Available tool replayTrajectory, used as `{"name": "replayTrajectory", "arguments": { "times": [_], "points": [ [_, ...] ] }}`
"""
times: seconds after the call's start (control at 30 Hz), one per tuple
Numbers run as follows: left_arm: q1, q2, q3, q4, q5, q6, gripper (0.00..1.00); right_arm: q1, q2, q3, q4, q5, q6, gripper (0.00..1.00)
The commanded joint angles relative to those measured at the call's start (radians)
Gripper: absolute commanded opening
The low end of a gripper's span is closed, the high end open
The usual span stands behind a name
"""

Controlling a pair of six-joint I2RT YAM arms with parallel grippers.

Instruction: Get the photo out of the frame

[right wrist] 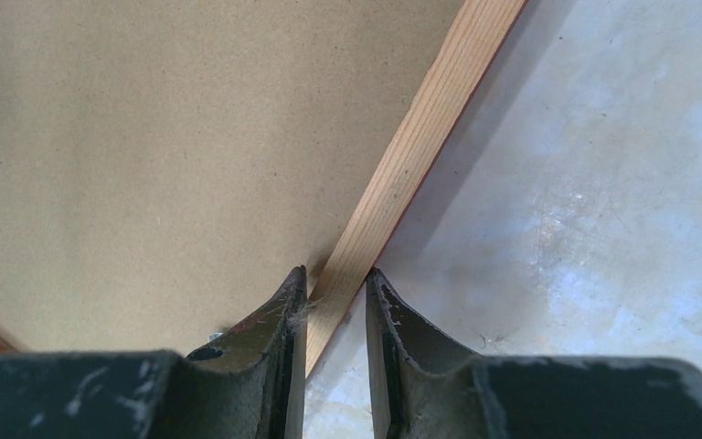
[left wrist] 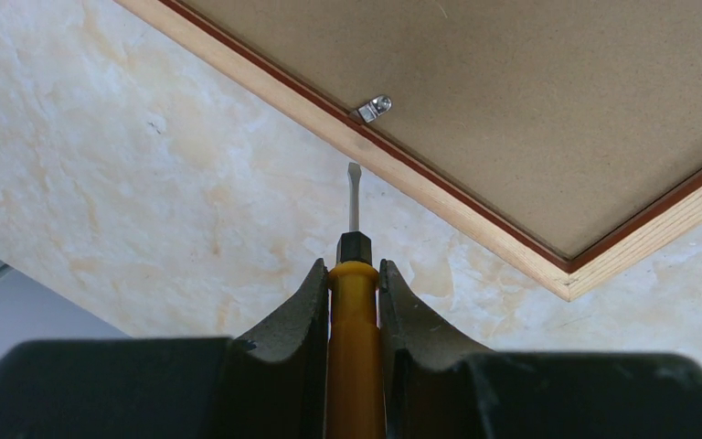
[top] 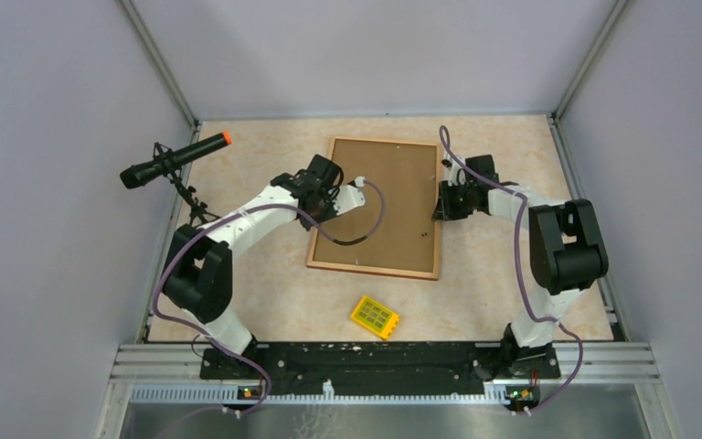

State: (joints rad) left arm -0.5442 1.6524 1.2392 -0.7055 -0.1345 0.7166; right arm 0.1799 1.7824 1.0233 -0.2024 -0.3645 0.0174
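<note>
Frame (top: 377, 206) work here starts at the left end effector (left wrist: 355, 271). Its jaws are closed narrowly on the amber handle of a screwdriver (left wrist: 355, 347). The flat blade points at a small metal tab (left wrist: 375, 108) on the frame's back, but the tip stops short, over bare bench (left wrist: 146, 183) just outside the pale wood rim.

The right end effector (right wrist: 334, 279) is also narrow. It straddles the opposite rim and appears to pinch it, pinning the frame in place.

The frame lies back-up mid-bench with its brown backing board (left wrist: 512, 91) facing the cameras. The photo shows in no view; it is presumably underneath that board, face down.

The step in hand looks like freeing the tab so the board can lift. To do it well, carry the blade over the rim and keep it low. Seat the tip against the tab's free end and push sideways so the tab swings clear of the board, rather than digging into the fibreboard. The right hold should stay firm, or the frame will slide away from the push.

Only the left wrist view shows the tab, the blade tip and the gap between them. Only the right wrist view shows how the rim sits between those jaws. The top view resolves neither. It alone shows both arms on opposite long sides of the frame and a small yellow block (top: 375, 316) lying nearer the bases, well apart.
</note>
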Motion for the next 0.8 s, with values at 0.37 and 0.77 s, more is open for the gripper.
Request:
{"name": "replayTrajectory", "arguments": {
  "times": [0.37,0.77],
  "points": [
    [-0.012,0.037,0.078,-0.032,0.063,-0.01,0.0,-0.007,0.051,-0.009,-0.075,0.065,-0.072,0.0],
    [-0.016,0.077,0.058,0.003,0.057,-0.019,0.0,-0.007,0.052,-0.01,-0.074,0.07,-0.071,0.0]
  ]
}}
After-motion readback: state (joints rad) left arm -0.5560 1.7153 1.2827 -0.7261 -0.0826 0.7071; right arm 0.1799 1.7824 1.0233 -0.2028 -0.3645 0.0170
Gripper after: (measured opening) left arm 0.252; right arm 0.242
